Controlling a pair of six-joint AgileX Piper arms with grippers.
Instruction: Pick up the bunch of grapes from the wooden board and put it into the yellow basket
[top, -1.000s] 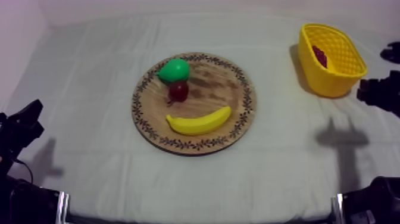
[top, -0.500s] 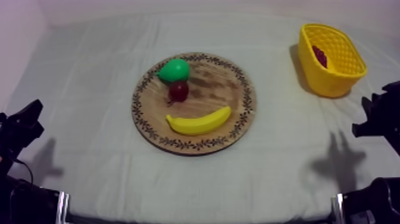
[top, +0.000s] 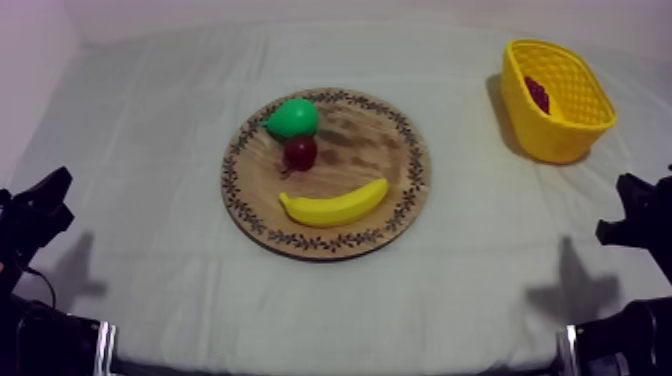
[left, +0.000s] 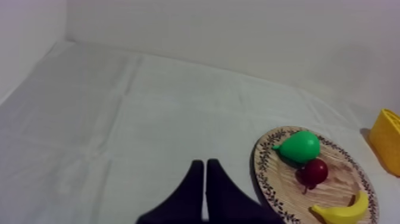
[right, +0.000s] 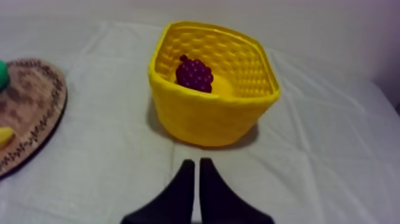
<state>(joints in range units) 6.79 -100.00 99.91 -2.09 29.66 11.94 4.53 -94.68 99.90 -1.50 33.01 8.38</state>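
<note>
Top camera: high above grey-white cloth (top: 150, 150), slanted down toward back wall (top: 300, 15); wooden board (top: 380, 150) central, yellow basket (top: 545, 135) at 2 o'clock. Left wrist camera: low over cloth, faces back wall, board close by. Right wrist camera: low, faces basket, very near. All three share board, basket.
</note>
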